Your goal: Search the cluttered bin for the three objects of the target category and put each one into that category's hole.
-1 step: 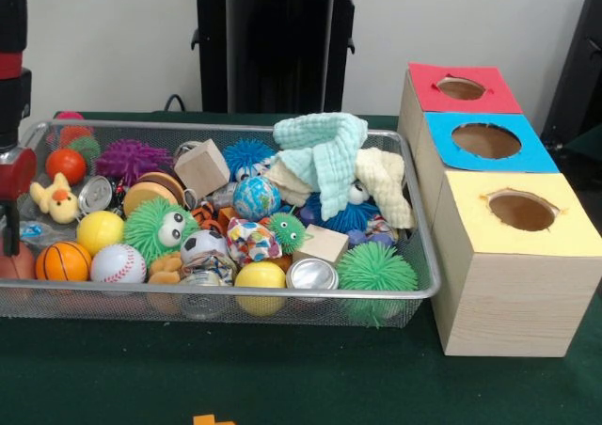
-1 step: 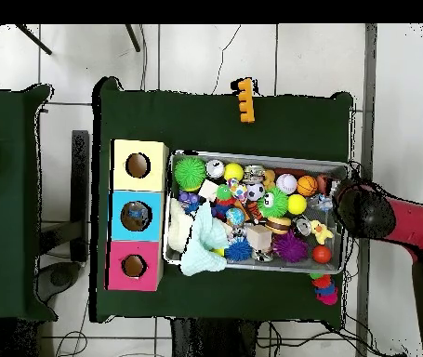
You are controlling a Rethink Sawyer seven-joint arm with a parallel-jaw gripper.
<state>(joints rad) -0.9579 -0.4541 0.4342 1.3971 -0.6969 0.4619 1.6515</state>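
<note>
Seemingly nothing is sorted yet; the bin (image 1: 419,213) remains crowded; the claw (image 2: 356,206) sits at its edge, grip unreadable; all three holes await.

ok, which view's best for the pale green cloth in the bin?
Front view: the pale green cloth is draped on top of the toys, folds clear. Overhead shows it spilling over the wire bin's edge, shape only.

Table (image 1: 282,378), covered in dark green cloth. Upon it are set: a wire mesh bin (image 1: 395,298) of toys; beside it, a row of three wooden boxes (image 1: 508,303) topped red, blue, yellow; one small orange piece (image 2: 244,100), apart.
</note>
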